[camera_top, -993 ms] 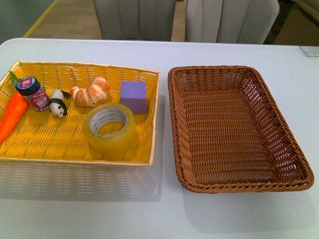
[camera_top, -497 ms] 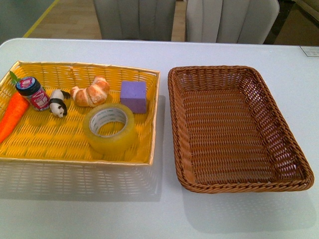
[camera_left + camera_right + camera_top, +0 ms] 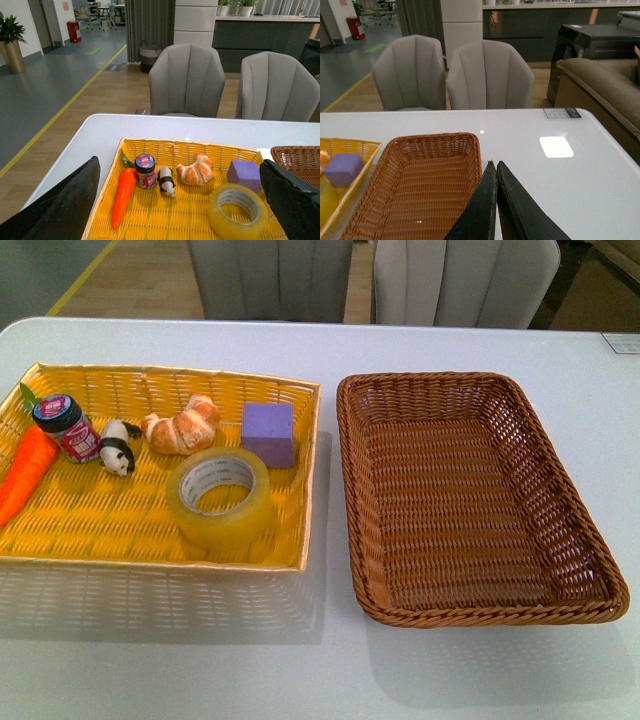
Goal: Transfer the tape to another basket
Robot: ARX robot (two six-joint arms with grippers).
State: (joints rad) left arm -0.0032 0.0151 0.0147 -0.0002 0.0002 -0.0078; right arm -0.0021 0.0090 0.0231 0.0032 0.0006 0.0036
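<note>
The tape (image 3: 228,523) lies flat in the yellow basket (image 3: 100,525), just before the purple cube (image 3: 268,432). Only the wrist views show the claws: the left claw (image 3: 179,165) is released, well apart from the tape; the right claw (image 3: 494,165) is clenched empty, near the brown basket (image 3: 450,500).

Tape (image 3: 220,496): translucent yellowish, white core.
Wicker basket (image 3: 455,510): dark brown weave.
Second basket (image 3: 100,522): bright yellow weave.
Cube (image 3: 268,433): purple.
Carrot (image 3: 25,473): orange, green leaf.
Panda figure (image 3: 117,448): black-and-white.
Croissant (image 3: 183,426): golden brown.
Table (image 3: 320,670): white.
</note>
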